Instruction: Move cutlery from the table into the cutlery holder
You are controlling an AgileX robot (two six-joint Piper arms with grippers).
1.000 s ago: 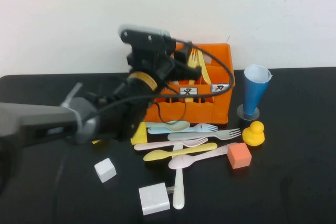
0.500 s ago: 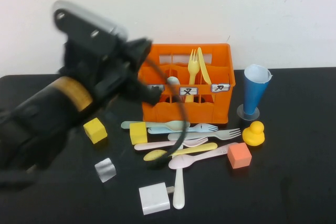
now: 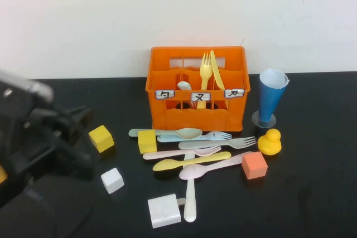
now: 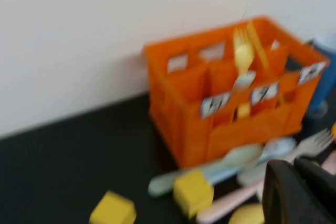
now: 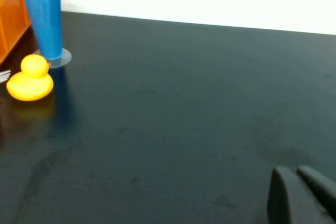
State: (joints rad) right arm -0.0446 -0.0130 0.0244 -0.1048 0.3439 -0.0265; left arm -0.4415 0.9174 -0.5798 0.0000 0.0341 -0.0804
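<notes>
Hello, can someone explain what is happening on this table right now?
A two-armed robot is sorting cutlery into the orange cutlery holder. A yellow fork and knife stand inside; most pieces lie on the black table. The left gripper is shut, empty, at the left edge. The right gripper, shut, hovers over bare table beyond the duck.

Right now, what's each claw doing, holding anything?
Left gripper: shut, holding nothing, pulled back at the table's left.
Right gripper: shut, empty, over bare table on the right.

The flat black table holds a bright orange plastic crate near its back edge. Pastel plastic forks and spoons lie before it, with small blocks, a yellow rubber duck and a blue cone cup.
</notes>
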